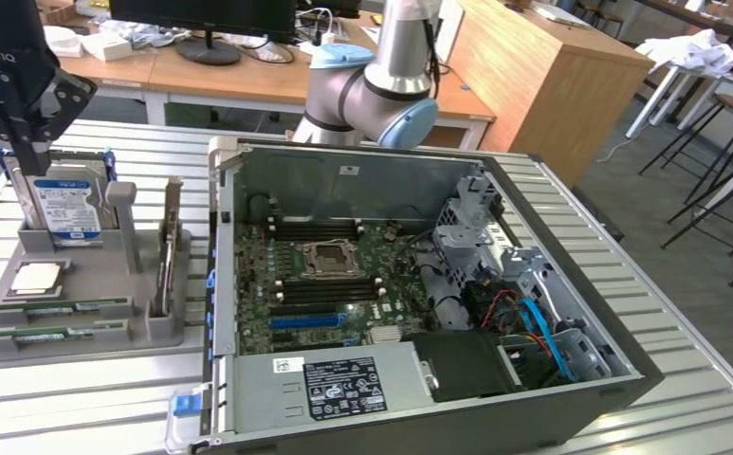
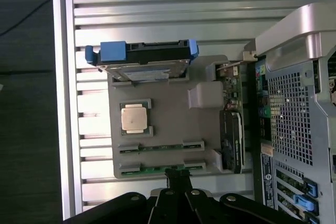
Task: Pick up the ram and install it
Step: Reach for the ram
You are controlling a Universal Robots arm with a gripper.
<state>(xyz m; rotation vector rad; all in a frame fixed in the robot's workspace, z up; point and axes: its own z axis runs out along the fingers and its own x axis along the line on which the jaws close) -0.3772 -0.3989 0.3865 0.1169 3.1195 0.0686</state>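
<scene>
end effector (image 1: 25, 152): mine, hanging over the hard drive (image 1: 65, 204); pressed together, holding nothing
ram (image 1: 58, 307): flat in a slot of the grey holder (image 1: 88, 349), second stick (image 1: 50, 334) just beside it, processor (image 1: 35, 277) near
PC case (image 1: 619, 379): open, on the surface (image 1: 75, 398), at the exterior view's right of the holder

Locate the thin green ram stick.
Two thin green ram sticks lie in slots of the grey plastic holder at the exterior view's left, next to the square silver processor chip, outside the computer case.
</scene>
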